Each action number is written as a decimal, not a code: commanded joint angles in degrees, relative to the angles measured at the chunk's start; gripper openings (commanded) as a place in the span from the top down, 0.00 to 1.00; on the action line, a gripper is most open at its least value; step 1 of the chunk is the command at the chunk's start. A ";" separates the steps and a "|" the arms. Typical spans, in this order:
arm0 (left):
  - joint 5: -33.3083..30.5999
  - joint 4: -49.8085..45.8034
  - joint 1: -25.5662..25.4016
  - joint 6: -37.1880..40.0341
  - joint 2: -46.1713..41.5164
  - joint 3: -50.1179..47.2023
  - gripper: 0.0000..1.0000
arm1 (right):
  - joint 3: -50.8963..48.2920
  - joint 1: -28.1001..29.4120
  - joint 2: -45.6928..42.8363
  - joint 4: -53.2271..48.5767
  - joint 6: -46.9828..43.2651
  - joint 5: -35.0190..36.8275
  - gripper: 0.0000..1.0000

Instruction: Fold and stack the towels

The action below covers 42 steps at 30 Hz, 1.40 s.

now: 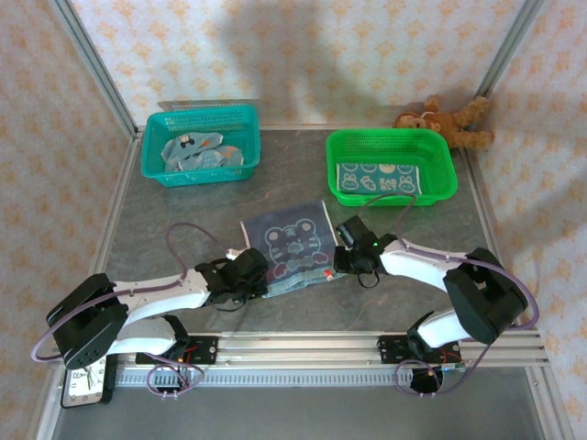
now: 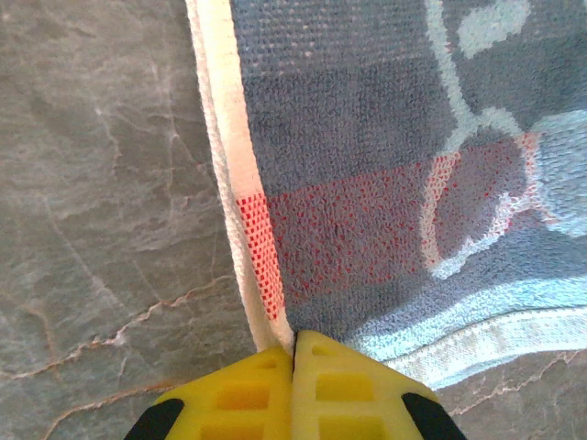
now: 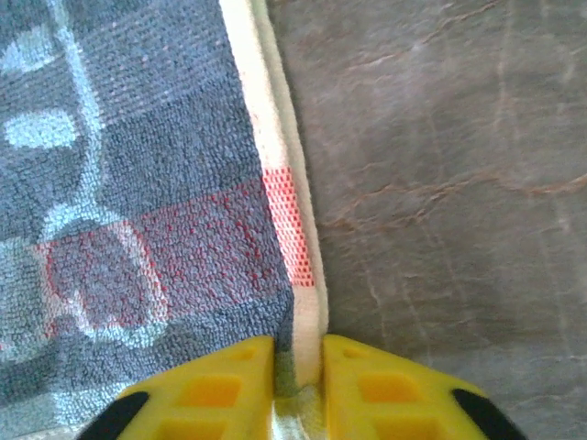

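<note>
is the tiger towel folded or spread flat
Likely folded once: the tiger towel lies flat, print up, but its hem shows doubled where the left claw and right claw pinch its corners.

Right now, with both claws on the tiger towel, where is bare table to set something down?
Bare table left of the tiger towel, in front of the teal basket; a gap between that basket and the green basket; a patch in front of the green basket. Crowded: the towel's near corners, where the left claw and right claw grip it.
</note>
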 commanded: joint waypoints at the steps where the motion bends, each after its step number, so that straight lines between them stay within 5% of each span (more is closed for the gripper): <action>1: -1.26 -2.49 -0.55 -0.37 -1.15 1.85 1.00 | -0.21 0.29 -1.61 0.24 1.02 -0.87 0.90; 9: -3.52 -7.71 -0.48 0.07 -5.89 3.45 1.00 | 1.15 0.29 -7.08 -5.44 0.15 4.56 0.96; 27: -3.61 -11.90 -0.47 0.75 -9.62 4.18 1.00 | 0.62 0.56 -11.62 -8.74 1.97 3.58 1.00; 34: -1.25 -9.69 -0.48 -0.83 -12.00 4.09 1.00 | 2.51 0.58 -13.31 -12.12 1.19 4.44 0.89; 38: -2.14 -10.44 -0.54 -0.40 -11.38 3.67 1.00 | 2.00 0.56 -11.95 -11.30 1.34 3.64 1.00; 42: -4.99 -14.78 -0.50 1.35 -10.79 3.85 1.00 | 0.05 1.33 -10.33 -8.63 4.07 1.73 1.00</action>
